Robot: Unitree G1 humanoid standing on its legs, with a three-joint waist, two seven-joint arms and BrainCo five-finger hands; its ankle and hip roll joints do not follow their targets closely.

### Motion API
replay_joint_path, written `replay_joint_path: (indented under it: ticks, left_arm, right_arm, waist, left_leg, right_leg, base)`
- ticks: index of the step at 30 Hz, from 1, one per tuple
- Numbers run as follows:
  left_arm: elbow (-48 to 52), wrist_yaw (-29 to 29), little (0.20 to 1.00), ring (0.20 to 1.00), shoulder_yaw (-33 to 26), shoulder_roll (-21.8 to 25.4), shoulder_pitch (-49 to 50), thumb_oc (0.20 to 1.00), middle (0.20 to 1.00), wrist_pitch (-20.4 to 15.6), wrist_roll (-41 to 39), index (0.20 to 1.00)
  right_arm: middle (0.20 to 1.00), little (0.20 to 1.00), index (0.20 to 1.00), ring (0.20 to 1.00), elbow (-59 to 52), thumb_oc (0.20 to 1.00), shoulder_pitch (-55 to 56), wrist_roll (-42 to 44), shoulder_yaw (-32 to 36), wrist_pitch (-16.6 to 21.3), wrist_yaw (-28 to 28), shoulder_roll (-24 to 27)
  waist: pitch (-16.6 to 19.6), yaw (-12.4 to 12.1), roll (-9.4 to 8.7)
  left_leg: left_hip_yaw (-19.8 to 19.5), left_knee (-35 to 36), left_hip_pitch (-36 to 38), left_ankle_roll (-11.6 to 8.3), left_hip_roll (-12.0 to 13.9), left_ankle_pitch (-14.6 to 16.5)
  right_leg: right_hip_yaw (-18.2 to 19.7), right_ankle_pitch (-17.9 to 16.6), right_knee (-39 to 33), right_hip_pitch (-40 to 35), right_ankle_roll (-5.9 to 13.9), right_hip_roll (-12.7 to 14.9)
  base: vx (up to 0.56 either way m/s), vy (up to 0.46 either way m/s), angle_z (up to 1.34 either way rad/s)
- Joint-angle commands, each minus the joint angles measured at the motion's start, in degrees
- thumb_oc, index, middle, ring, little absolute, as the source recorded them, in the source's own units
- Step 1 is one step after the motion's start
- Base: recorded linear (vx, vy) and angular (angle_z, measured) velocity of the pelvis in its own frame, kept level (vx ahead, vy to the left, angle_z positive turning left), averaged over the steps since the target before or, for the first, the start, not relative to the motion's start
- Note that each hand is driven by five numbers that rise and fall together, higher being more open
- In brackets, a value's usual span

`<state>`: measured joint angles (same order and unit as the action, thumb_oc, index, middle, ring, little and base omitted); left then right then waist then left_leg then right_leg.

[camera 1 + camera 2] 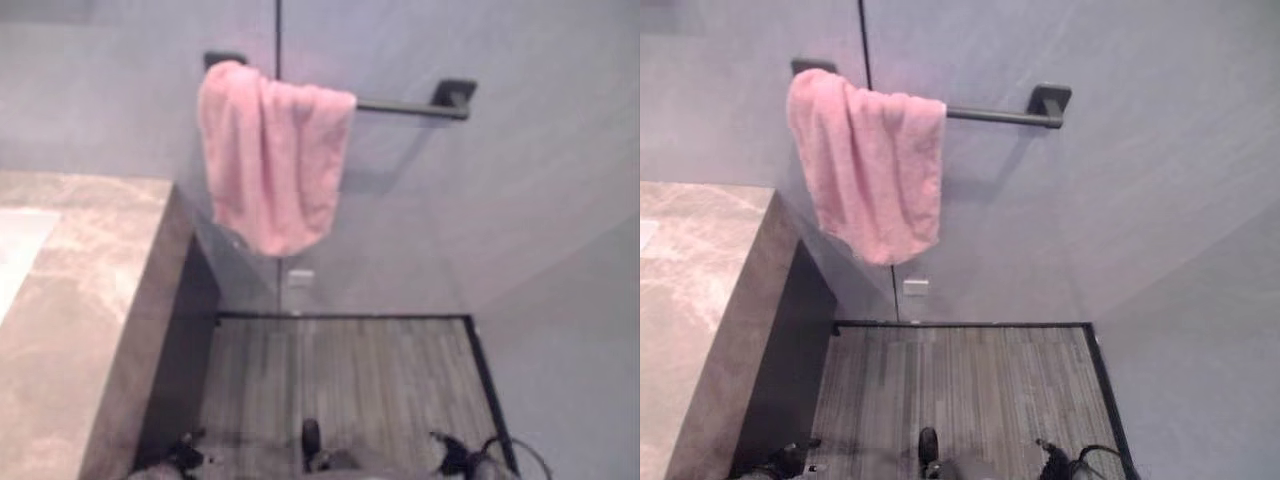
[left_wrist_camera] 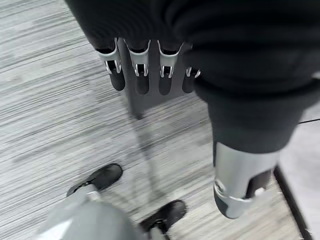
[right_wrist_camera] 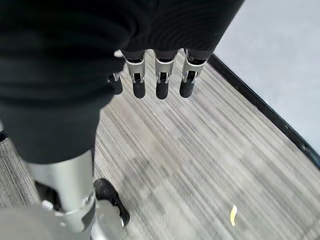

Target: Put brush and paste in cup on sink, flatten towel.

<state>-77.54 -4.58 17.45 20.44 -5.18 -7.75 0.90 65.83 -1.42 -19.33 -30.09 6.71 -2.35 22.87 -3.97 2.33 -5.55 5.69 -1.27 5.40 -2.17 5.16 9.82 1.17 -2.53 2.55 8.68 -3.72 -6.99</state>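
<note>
A dark rail (image 1: pixel 405 105) is mounted on the wall above striped flooring (image 1: pixel 350 385).

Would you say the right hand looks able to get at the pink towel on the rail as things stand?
Probably yes: the right hand hangs open, empty, low over the floor, and nothing stands before the bunched towel on the rail.

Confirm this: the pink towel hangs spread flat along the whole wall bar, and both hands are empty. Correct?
Not quite. The pink towel is bunched at the left end of the wall bar, as the left eye view shows. The left hand and right hand are indeed empty.

Pink towel (image 1: pixel 272 165) bunched on black rail (image 1: pixel 410 106)
</note>
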Motion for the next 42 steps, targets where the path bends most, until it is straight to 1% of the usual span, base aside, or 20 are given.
replay_joint_path:
  ticks: [1, 4, 9, 20, 22, 23, 25, 26, 27, 28, 29, 30, 31, 32, 33, 34, 35, 36, 38, 42]
  left_arm:
    - [0.25, -1.03, 1.000, 1.000, 0.01, 1.33, -3.22, 1.000, 1.000, -1.41, 1.75, 1.000]
    - [-0.06, -1.10, 1.000, 1.000, -0.15, 1.32, -2.83, 1.000, 1.000, -1.24, 2.17, 1.000]
    - [-0.41, -0.91, 1.000, 1.000, 0.74, 0.21, -2.89, 1.000, 1.000, -0.97, 2.67, 1.000]
    - [1.43, -1.08, 1.000, 1.000, 2.51, -1.04, -5.57, 1.000, 1.000, -1.09, 3.91, 1.000]
    - [1.80, -1.14, 1.000, 1.000, 2.42, -0.76, -6.14, 1.000, 1.000, -1.17, 3.80, 1.000]
    - [2.20, -1.02, 1.000, 1.000, 2.78, -0.52, -6.60, 1.000, 1.000, -1.28, 3.98, 1.000]
    - [3.22, -0.86, 1.000, 1.000, 3.18, 0.69, -7.34, 1.000, 1.000, -1.39, 4.01, 1.000]
    - [3.47, -0.79, 1.000, 1.000, 3.14, 1.17, -7.97, 1.000, 1.000, -1.44, 3.70, 1.000]
    - [3.47, -0.79, 1.000, 1.000, 3.13, 1.16, -7.97, 1.000, 1.000, -1.44, 3.70, 1.000]
    - [3.63, -0.89, 1.000, 1.000, 2.38, 2.15, -9.21, 1.000, 1.000, -1.55, 2.27, 1.000]
    - [3.61, -0.89, 1.000, 1.000, 2.41, 2.13, -9.23, 1.000, 1.000, -1.55, 2.25, 1.000]
    - [3.26, -0.93, 1.000, 1.000, 2.02, 2.45, -9.14, 1.000, 1.000, -1.44, 2.07, 1.000]
    - [2.77, -1.20, 1.000, 1.000, 1.77, 2.63, -9.00, 1.000, 1.000, -1.51, 2.24, 1.000]
    - [2.64, -1.40, 1.000, 1.000, 1.91, 2.78, -8.96, 1.000, 1.000, -1.55, 2.23, 1.000]
    - [2.72, -1.56, 1.000, 1.000, 2.45, 3.06, -9.20, 1.000, 1.000, -1.57, 2.51, 1.000]
    - [2.59, -1.76, 1.000, 1.000, 2.40, 3.52, -9.32, 1.000, 1.000, -1.60, 2.59, 1.000]
    - [2.09, -1.85, 1.000, 1.000, 1.80, 4.36, -8.55, 1.000, 1.000, -1.61, 2.17, 1.000]
    - [2.09, -1.85, 1.000, 1.000, 1.73, 4.40, -8.52, 1.000, 1.000, -1.62, 2.18, 1.000]
    - [1.25, -1.52, 1.000, 1.000, 0.76, 5.39, -7.67, 1.000, 1.000, -1.53, 1.83, 1.000]
    - [2.37, -2.14, 1.000, 1.000, -1.34, 8.02, -6.18, 1.000, 1.000, -2.24, 1.00, 1.000]
  right_arm:
    - [1.000, 1.000, 1.000, 1.000, 0.45, 1.000, 1.68, -2.54, -2.37, 0.46, -0.32, -0.60]
    - [1.000, 1.000, 1.000, 1.000, 1.03, 1.000, 1.55, -2.47, -2.66, 0.59, -0.06, -1.09]
    - [1.000, 1.000, 1.000, 1.000, 3.60, 1.000, 0.41, -2.10, -1.98, -0.06, -0.64, -1.71]
    - [1.000, 1.000, 1.000, 1.000, 8.44, 1.000, 0.72, -7.46, -1.20, -1.08, -2.30, 1.05]
    - [1.000, 1.000, 1.000, 1.000, 9.05, 1.000, 1.38, -9.33, -1.59, -1.05, -2.48, 1.68]
    - [1.000, 1.000, 1.000, 1.000, 10.00, 1.000, 2.33, -11.18, -1.75, -1.35, -2.96, 2.50]
    - [1.000, 1.000, 1.000, 1.000, 11.70, 1.000, 4.74, -12.81, -0.41, -1.87, -2.66, 3.44]
    - [1.000, 1.000, 1.000, 1.000, 12.41, 1.000, 5.41, -12.76, 0.27, -2.15, -2.76, 4.01]
    - [1.000, 1.000, 1.000, 1.000, 12.41, 1.000, 5.41, -12.76, 0.27, -2.15, -2.76, 4.01]
    - [1.000, 1.000, 1.000, 1.000, 14.00, 1.000, 7.23, -13.54, 1.03, -2.94, -2.24, 4.67]
    - [1.000, 1.000, 1.000, 1.000, 14.00, 1.000, 7.25, -13.53, 1.06, -2.93, -2.25, 4.68]
    - [1.000, 1.000, 1.000, 1.000, 13.69, 1.000, 8.21, -12.93, 2.10, -2.85, -2.07, 4.64]
    - [1.000, 1.000, 1.000, 1.000, 13.27, 1.000, 9.51, -12.02, 2.90, -2.85, -2.30, 4.46]
    - [1.000, 1.000, 1.000, 1.000, 12.74, 1.000, 10.57, -11.44, 3.42, -2.63, -2.31, 4.00]
    - [1.000, 1.000, 1.000, 1.000, 11.39, 1.000, 11.25, -11.06, 3.16, -2.20, -2.10, 3.25]
    - [1.000, 1.000, 1.000, 1.000, 10.22, 1.000, 10.96, -10.84, 2.54, -1.97, -2.03, 3.13]
    - [1.000, 1.000, 1.000, 1.000, 6.55, 1.000, 10.07, -10.90, 0.69, -1.38, -1.40, 2.93]
    - [1.000, 1.000, 1.000, 1.000, 6.47, 1.000, 10.04, -10.86, 0.62, -1.42, -1.33, 2.96]
    - [1.000, 1.000, 1.000, 1.000, 1.19, 1.000, 8.01, -9.04, -0.01, -0.57, -0.22, 2.73]
    - [1.000, 1.000, 1.000, 1.000, -7.43, 1.000, 6.97, -7.19, -1.67, 1.03, 1.00, 3.30]
  waist:
    - [-0.30, 1.11, 0.06]
    - [-0.44, 0.92, 0.38]
    - [-0.11, 1.20, 1.29]
    - [0.42, 2.70, 1.68]
    - [-0.05, 3.06, 1.41]
    - [-0.44, 3.30, 1.04]
    - [-2.42, 2.65, -0.08]
    - [-3.82, 2.41, 0.54]
    - [-3.81, 2.47, 0.60]
    - [-6.76, 3.35, 0.15]
    - [-6.77, 3.47, -0.04]
    - [-6.90, 4.07, -0.23]
    - [-6.69, 4.83, -0.69]
    - [-6.83, 5.52, -0.39]
    - [-6.88, 6.56, 0.10]
    - [-6.89, 6.28, 0.41]
    - [-6.48, 5.80, 0.37]
    - [-6.47, 5.83, 0.33]
    - [-5.76, 5.19, -0.10]
    - [-3.91, 3.22, -0.66]
  left_leg:
    - [-0.44, -3.63, 0.26, 2.93, -3.63, 0.41]
    - [-0.25, -2.45, 0.92, 3.01, -3.86, 0.26]
    - [0.07, 0.49, 2.49, 2.63, -3.20, -0.95]
    - [1.13, -2.48, 2.86, 0.39, -1.47, -4.65]
    - [1.36, -7.00, 1.04, -0.75, -0.79, -7.41]
    - [1.55, -11.55, -1.13, -1.41, -0.23, -10.90]
    - [-0.05, -27.25, -10.30, -0.72, 0.68, -13.62]
    - [-2.22, -35.24, -14.77, -0.11, 0.64, -12.84]
    - [-2.30, -35.37, -14.88, -0.12, 0.68, -12.78]
    - [-1.89, -32.59, -20.44, 1.45, -0.74, -7.07]
    - [-1.86, -31.95, -20.06, 1.55, -1.08, -7.31]
    - [-0.66, -27.93, -20.96, 1.46, -0.70, -5.58]
    - [0.11, -20.34, -20.42, 1.60, -1.36, -5.14]
    - [0.52, -11.11, -20.05, 1.10, -1.66, -7.16]
    - [-0.20, -1.81, -19.99, 0.33, -2.22, -11.16]
    - [-2.36, 0.80, -19.51, 0.45, -2.36, -12.25]
    - [-5.23, -3.01, -19.38, 0.76, -3.23, -11.57]
    - [-5.19, -3.58, -19.65, 0.80, -3.26, -11.27]
    - [-5.91, -7.87, -20.06, 0.98, -4.57, -8.55]
    - [-1.66, -5.60, -17.72, 2.83, -4.36, -6.48]
  right_leg:
    - [2.20, 5.01, 0.61, 2.87, 6.35, 3.55]
    - [2.44, 5.03, 0.89, 3.16, 6.38, 3.54]
    - [2.15, 7.33, 4.18, 4.49, 5.78, 2.84]
    - [1.42, 11.88, 7.53, 3.82, 3.81, 1.35]
    - [1.50, 12.49, 7.48, 2.73, 2.56, 0.93]
    - [2.12, 12.66, 6.57, 1.30, 1.49, 0.64]
    - [2.27, 11.83, 4.18, -1.03, -0.52, 0.53]
    - [1.90, 11.58, 3.68, -1.51, -1.14, -0.36]
    - [1.82, 11.59, 3.68, -1.49, -1.15, -0.40]
    - [0.99, 11.40, 3.59, -2.32, -0.52, 1.47]
    - [0.92, 11.44, 3.46, -2.51, -0.42, 1.79]
    - [0.34, 11.32, 3.19, -2.70, 0.03, 2.48]
    - [-0.60, 11.51, 2.74, -2.93, 0.74, 3.97]
    - [-1.61, 11.49, 2.39, -3.15, 1.17, 4.69]
    - [-2.91, 12.13, 3.03, -2.99, 1.58, 5.54]
    - [-3.01, 12.25, 3.80, -3.11, 1.87, 5.95]
    - [-0.95, 13.13, 5.29, -3.67, 2.50, 6.50]
    - [-0.90, 13.14, 5.30, -3.65, 2.55, 6.53]
    - [1.56, 12.60, 5.06, -3.81, 3.58, 7.02]
    - [5.00, 9.31, 0.01, -4.23, 6.40, 8.58]
  base:
    - [0.04, -0.002, -0.15]
    - [0.04, -0.006, -0.04]
    - [0.07, -0.056, -0.05]
    - [0.12, -0.098, 0.06]
    - [0.14, -0.153, -0.04]
    - [0.11, -0.207, 0.08]
    - [0.01, -0.221, 0.28]
    - [-0.03, -0.121, 0.26]
    - [0.00, -0.051, 0.04]
    - [0.00, 0.000, 0.00]
    - [0.05, 0.002, 0.12]
    - [0.09, 0.055, 0.44]
    - [0.11, 0.110, 0.48]
    - [0.15, 0.178, 0.46]
    - [0.19, 0.227, 0.60]
    - [0.38, 0.391, 0.87]
    - [0.31, 0.310, 0.64]
    - [0.31, 0.356, -0.25]
    - [0.23, 0.291, -0.92]
    - [0.20, 0.246, -0.86]
